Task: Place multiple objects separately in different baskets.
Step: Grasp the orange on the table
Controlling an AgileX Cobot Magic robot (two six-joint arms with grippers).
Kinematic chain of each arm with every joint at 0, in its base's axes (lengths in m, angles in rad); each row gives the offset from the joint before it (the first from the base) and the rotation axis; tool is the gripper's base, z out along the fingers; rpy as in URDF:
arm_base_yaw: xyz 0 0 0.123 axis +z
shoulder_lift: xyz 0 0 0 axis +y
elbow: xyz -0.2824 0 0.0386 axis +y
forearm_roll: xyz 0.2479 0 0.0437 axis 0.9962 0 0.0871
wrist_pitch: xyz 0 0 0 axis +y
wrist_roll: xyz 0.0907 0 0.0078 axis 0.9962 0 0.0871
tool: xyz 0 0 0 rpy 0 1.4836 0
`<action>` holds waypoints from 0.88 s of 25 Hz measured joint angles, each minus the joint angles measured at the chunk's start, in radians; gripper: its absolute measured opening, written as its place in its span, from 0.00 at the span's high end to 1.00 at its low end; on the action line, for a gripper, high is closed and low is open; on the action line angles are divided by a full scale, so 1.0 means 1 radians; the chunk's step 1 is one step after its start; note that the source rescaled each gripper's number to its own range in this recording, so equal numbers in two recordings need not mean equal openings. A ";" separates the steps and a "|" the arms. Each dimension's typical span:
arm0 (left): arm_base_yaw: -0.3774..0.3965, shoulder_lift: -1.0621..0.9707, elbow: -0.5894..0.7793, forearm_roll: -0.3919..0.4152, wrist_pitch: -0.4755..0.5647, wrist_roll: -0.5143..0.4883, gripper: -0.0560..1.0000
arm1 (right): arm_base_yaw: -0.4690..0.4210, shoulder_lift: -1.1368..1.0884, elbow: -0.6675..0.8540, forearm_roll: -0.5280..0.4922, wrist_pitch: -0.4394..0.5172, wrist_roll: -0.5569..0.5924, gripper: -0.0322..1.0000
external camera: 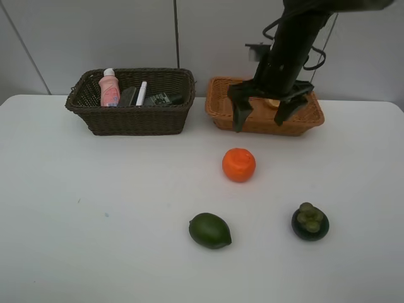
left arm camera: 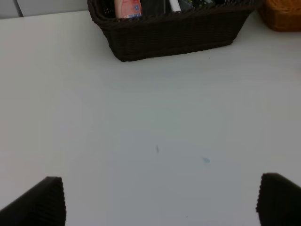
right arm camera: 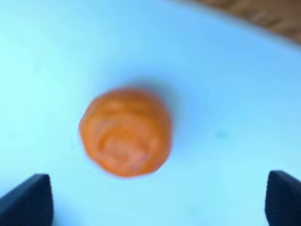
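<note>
The orange (external camera: pixel 238 165) sits alone near the middle of the white surface (external camera: pixel 76 208), touching nothing. From it, the green fruit (external camera: pixel 209 230) lies toward 7 o'clock, near the front edge. The mangosteen (external camera: pixel 310 222) rests toward 4 o'clock, well apart from both, with its pale green cap facing up.

At 11 o'clock from the orange stands the dark brown basket (external camera: pixel 129 120). The pink bottle (external camera: pixel 110 88) stands upright in its left end. The white marker (external camera: pixel 142 93) leans beside the bottle, among dark items (external camera: pixel 161 99) too dim to name. At 1 o'clock from the orange, just beside the dark basket but not touching it, is the shallower tan basket (external camera: pixel 221 107). A pale orange fruit (external camera: pixel 273 103) shows inside it, mostly hidden behind the arm.

The right hand (external camera: pixel 260 120) hangs in the air at 12 o'clock from the orange. In the high view it overlaps the tan basket's front wall. Its two fingers are spread wide and nothing is between them. Its own camera looks down on the orange, blurred, lying on the surface beyond the parted fingertips and clear of them.

The left hand (left arm camera: pixel 162 202) shows only in its own camera. Its fingers are also spread wide and empty, over bare surface, with the dark brown basket well ahead of it.
</note>
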 joint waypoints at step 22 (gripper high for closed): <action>0.000 0.000 0.000 0.000 0.000 0.000 0.00 | 0.086 0.133 0.275 -0.089 -0.467 -0.027 0.00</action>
